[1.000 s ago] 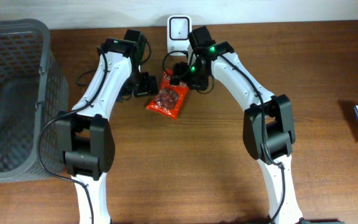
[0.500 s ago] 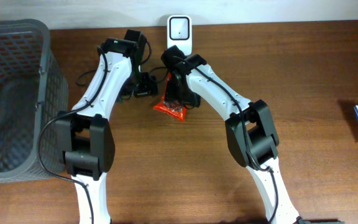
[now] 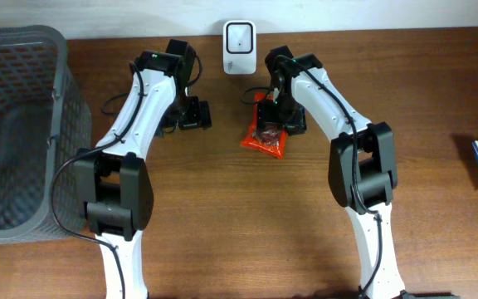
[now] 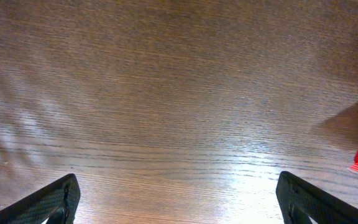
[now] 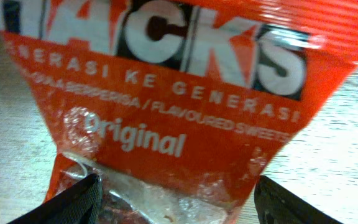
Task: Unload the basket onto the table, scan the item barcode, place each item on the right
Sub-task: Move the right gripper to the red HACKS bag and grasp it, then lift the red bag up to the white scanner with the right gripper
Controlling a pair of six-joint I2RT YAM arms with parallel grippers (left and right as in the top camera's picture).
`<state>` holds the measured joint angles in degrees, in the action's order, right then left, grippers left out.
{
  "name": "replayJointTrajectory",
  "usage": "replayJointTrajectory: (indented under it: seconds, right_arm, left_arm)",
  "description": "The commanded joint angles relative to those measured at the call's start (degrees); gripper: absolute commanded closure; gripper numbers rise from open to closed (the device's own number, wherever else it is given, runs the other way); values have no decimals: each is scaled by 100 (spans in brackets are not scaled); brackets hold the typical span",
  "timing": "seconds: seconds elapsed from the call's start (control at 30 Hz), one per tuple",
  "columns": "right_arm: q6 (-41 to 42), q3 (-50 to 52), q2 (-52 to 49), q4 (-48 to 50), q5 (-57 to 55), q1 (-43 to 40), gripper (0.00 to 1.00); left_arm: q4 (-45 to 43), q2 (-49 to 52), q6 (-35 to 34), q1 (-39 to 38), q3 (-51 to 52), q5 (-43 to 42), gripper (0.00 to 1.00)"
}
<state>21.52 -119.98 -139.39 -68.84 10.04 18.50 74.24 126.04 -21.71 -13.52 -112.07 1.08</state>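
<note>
Red sweets packet [image 5: 166,118], printed "Original" and "GENERASI KE GENERASI", between the still-closing fingers of right end effector [image 5: 176,199]; left end effector [image 4: 176,190] spread wide, empty.

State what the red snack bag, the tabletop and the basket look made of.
Red snack bag: thin glossy plastic film, going by crinkles, sheen and a clear window. Tabletop: wood or wood-look laminate, semi-gloss; grain lines and glare. Basket: grey moulded plastic probably, matte, with lattice walls.
</note>
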Motion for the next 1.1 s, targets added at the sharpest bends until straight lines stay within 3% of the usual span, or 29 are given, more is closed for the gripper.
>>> replayJointTrajectory:
  seconds: [0.0,0.07,0.17,0.27,0.37,0.5,0.6,0.77,0.93,1.07]
  right_arm:
    - [-372,59,-61,243,-103,66,33]
    - [-348,111,-61,240,-79,66,68]
    - [-262,116,-59,243,-57,66,96]
    - [-264,-122,-46,68,-52,42,96]
    - [-260,-1244,-37,-638,702,-76,96]
    - [973,-2966,-37,-1744,1537,-439,96]
    - [1045,-3176,-37,-1617,2251,-702,96]
    - [282,-3169,-52,382,1123,-560,96]
    - [111,-2575,-66,3093,-1115,26,96]
    - [-514,-1482,-66,4944,-1228,179,96]
  left_arm:
    - [0,-9,-11,20,-46,22,1]
    - [0,-9,-11,20,-46,24,1]
    - [0,-9,-11,20,-46,24,1]
    - [0,-9,-11,20,-46,22,1]
    - [0,-9,-11,20,-46,24,1]
    - [0,-9,-11,20,-46,24,1]
    - [0,-9,-11,20,-46,22,1]
    - [0,-9,-11,20,-46,24,1]
    - [0,-9,-11,20,-46,22,1]
    - [0,-9,-11,20,-46,24,1]
